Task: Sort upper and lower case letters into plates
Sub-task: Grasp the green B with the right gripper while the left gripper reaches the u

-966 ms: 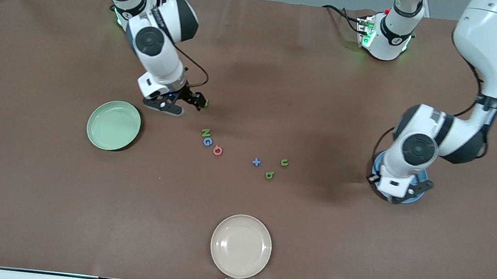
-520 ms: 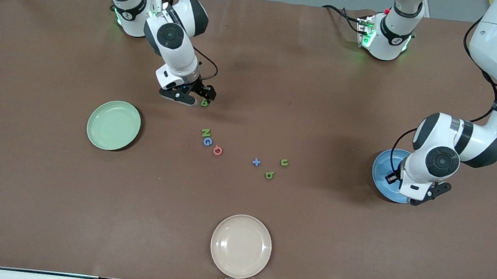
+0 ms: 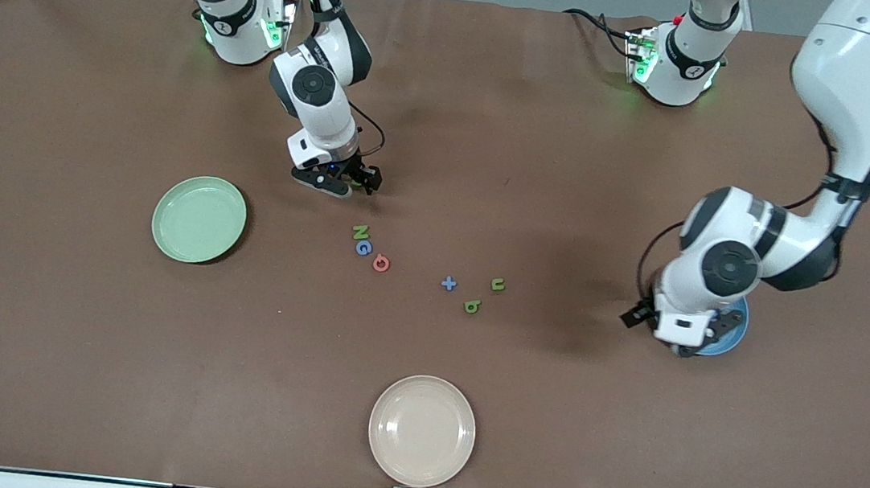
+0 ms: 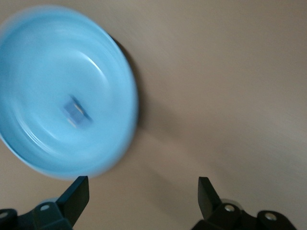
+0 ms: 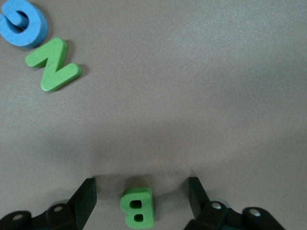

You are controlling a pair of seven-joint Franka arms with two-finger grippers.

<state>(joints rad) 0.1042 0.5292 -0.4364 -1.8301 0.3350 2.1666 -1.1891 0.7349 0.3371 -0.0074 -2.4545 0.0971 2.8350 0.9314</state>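
Pale green plate (image 3: pixel 199 219); bright blue plate (image 4: pixel 62 96); green B (image 5: pixel 138 207).

The right arm reaches down from its base with the right gripper (image 5: pixel 139 201) low at the table, fingers spread apart, while the left arm bends sharply at the elbow, the left gripper (image 4: pixel 141 199) pointing down with fingers apparently wide open.

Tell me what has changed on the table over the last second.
The right gripper came down toward the table and now sits low around the green B, fingers open on either side of it. The left gripper opened over the blue plate, where a small blue piece lies. The plates and the loose letters stayed put.
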